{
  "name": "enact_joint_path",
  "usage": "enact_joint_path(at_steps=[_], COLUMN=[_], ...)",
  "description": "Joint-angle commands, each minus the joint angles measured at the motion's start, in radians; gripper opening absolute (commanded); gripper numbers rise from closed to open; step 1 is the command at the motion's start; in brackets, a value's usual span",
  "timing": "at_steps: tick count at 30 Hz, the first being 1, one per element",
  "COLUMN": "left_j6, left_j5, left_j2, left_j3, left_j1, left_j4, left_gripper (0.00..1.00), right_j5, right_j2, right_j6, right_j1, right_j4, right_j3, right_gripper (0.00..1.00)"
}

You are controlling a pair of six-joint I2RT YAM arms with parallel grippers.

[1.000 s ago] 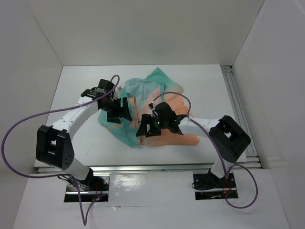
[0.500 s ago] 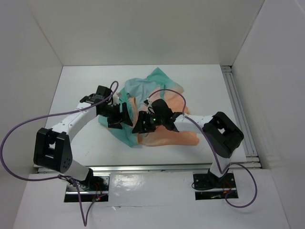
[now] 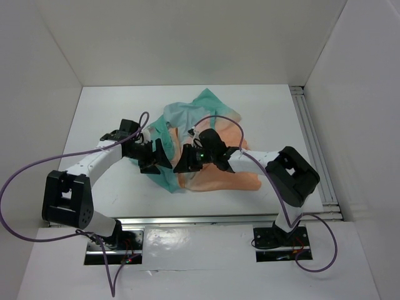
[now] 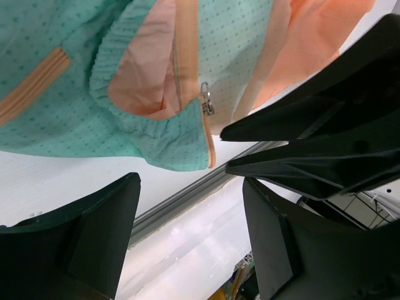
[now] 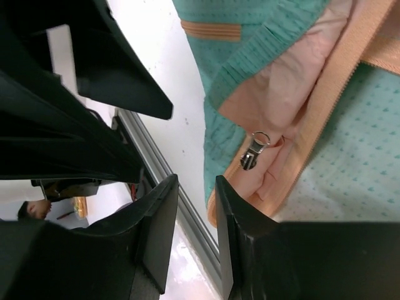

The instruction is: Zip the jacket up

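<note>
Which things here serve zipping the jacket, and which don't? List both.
Job: teal-to-peach soft fabric jacket; its small metal zipper pull; left gripper; right gripper.
Lying about: purple cables; white table; metal rail along its edge.

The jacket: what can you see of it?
The jacket is thin dotted fabric, teal fading to peach, lying crumpled on the white table. It has a ribbed hem and an orange zipper, unzipped, its metal slider low near the hem. The left gripper and right gripper hang open at that corner.
</note>
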Motion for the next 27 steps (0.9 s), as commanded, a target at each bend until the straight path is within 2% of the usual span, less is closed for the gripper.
enact_joint_path(at_steps=[1, 4, 10, 13, 17, 20, 27], left_j6=[0.000, -0.024, -0.046, -0.067, -0.100, -0.133, -0.187], left_j5=[0.053, 0.038, 0.047, 0.002, -0.119, -0.275, -0.367], left_j2=[-0.025, -0.034, -0.013, 0.007, 0.044, 0.076, 0.096], left_j3=[-0.019, -0.038, -0.049, -0.039, 0.029, 0.078, 0.098], left_j1=[0.017, 0.017, -0.015, -0.039, -0.116, -0.160, -0.170], left_j4=[0.039, 0.039, 0.088, 0.097, 0.047, -0.005, -0.015], left_gripper=[0.79, 0.79, 0.79, 0.79, 0.81, 0.81, 0.80], right_j5=[-0.002, 0.061, 0.096, 0.121, 0.162, 0.201, 0.285], right_j2=[-0.017, -0.028, -0.078, -0.103, -0.181, -0.253, -0.469], right_j6=[0.014, 0.035, 0.074, 0.083, 0.061, 0.037, 0.006], right_j1=[0.007, 0.007, 0.007, -0.003, -0.026, -0.048, -0.126], right_j4=[0.078, 0.050, 0.059, 0.029, -0.040, -0.119, -0.277], right_j3=[0.015, 0.004, -0.028, -0.037, -0.062, -0.097, -0.171], right_gripper=[0.37, 0.45, 0.50, 0.53, 0.53, 0.55, 0.55])
